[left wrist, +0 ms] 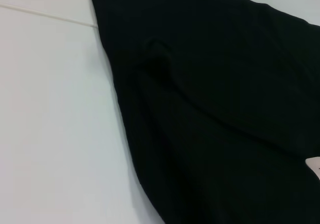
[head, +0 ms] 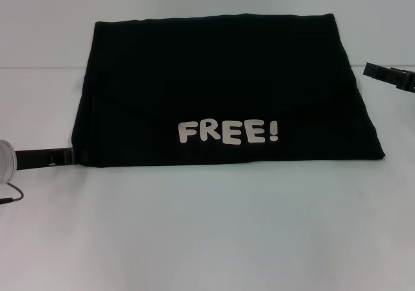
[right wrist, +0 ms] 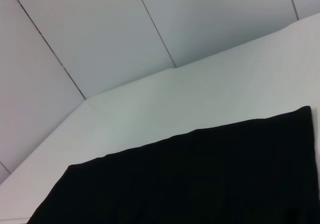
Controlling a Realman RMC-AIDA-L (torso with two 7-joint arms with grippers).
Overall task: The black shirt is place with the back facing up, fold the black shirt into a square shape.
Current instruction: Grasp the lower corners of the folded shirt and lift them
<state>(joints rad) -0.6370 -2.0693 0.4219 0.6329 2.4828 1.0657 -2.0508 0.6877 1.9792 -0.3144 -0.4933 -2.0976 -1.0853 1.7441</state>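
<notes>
The black shirt (head: pixel 220 90) lies flat on the white table (head: pixel 207 239), folded into a wide rectangle. White letters "FREE!" show on its near part. A curved fold line runs across its middle. My left gripper (head: pixel 67 155) is low over the table at the shirt's near left corner, touching or nearly touching its edge. My right gripper (head: pixel 371 69) hovers just off the shirt's far right edge, apart from the cloth. The left wrist view shows the shirt (left wrist: pixel 210 114) with soft creases. The right wrist view shows the shirt's straight edge (right wrist: pixel 200 184).
A thin dark cable (head: pixel 11 197) loops from my left arm. Bare white tabletop runs in front of the shirt and on both sides. A pale panelled wall (right wrist: pixel 125 34) stands behind the table.
</notes>
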